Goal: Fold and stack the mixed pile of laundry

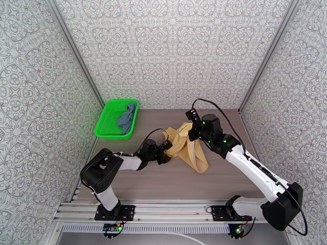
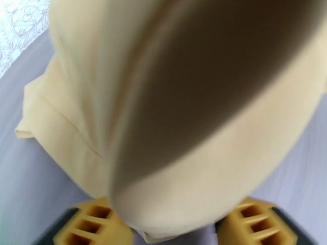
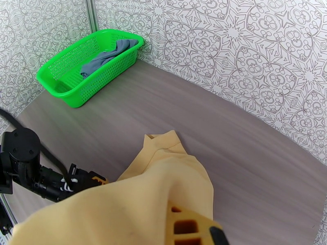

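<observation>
The mustard-yellow cloth (image 1: 186,145) hangs bunched above the table's middle. My right gripper (image 1: 191,133) is shut on its upper part and holds it up; in the right wrist view the cloth (image 3: 163,188) drapes over one yellow finger (image 3: 186,226). My left gripper (image 1: 166,151) is at the cloth's left edge. In the left wrist view a thick fold of the cloth (image 2: 196,119) fills the gap between its yellow fingers (image 2: 94,225), which stand wide open on both sides. The slate blue-grey tank top (image 1: 127,118) lies crumpled in the basket, also seen as the tank top (image 3: 106,58).
The bright green mesh basket (image 1: 112,136) stands at the back left corner, with its wall (image 3: 94,84) near the patterned enclosure walls. Bare grey tabletop (image 1: 163,184) lies in front of the cloth and to the right (image 3: 253,172).
</observation>
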